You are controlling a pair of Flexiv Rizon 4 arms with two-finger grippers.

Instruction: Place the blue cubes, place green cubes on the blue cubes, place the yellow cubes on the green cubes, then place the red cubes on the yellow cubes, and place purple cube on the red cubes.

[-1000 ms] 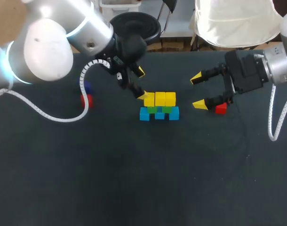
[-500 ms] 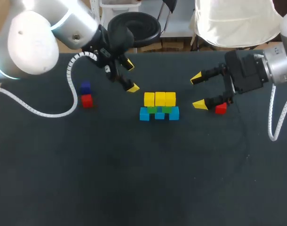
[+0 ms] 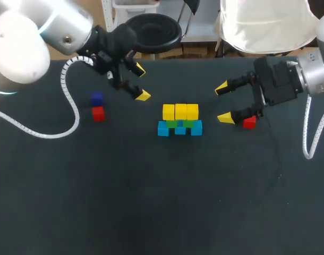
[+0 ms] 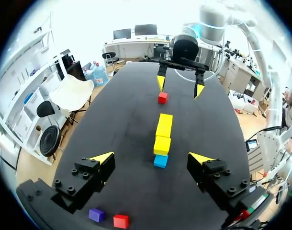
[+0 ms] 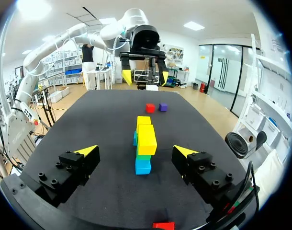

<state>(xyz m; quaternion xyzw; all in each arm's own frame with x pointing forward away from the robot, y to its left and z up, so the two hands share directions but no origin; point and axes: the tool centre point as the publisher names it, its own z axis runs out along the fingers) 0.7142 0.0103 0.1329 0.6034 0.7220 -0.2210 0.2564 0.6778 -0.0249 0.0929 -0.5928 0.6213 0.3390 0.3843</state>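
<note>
- Left gripper (image 3: 141, 82) hangs over the table (image 3: 151, 202), off the far-left corner of the stack. Its fingers are spread wide with nothing between them.
- Right gripper (image 3: 223, 103) is to the right of the stack. Its fingers are also spread and it is empty.
- The stack is mid-table, between the two grippers and apart from both.
- Bottom layer is three blue cubes (image 3: 180, 130) in a row on the table.
- Two green cubes (image 3: 171, 124) rest on the blue ones.
- Three yellow cubes (image 3: 180, 111) sit in a row on the green ones and are the top layer.
- Nothing red or purple is on the stack.
- Right red cube (image 3: 249, 122) lies on the table just beside the right gripper's nearer finger; I cannot tell whether they touch. In the right wrist view it sits under the gripper, back toward the wrist.
- Left red cube (image 3: 98, 113) is at the table's left, well apart from the stack.
- Purple cube (image 3: 96, 99) is just behind the left red cube, close enough that it may be touching. In the left wrist view the pair lies side by side beneath the left gripper's base.
</note>
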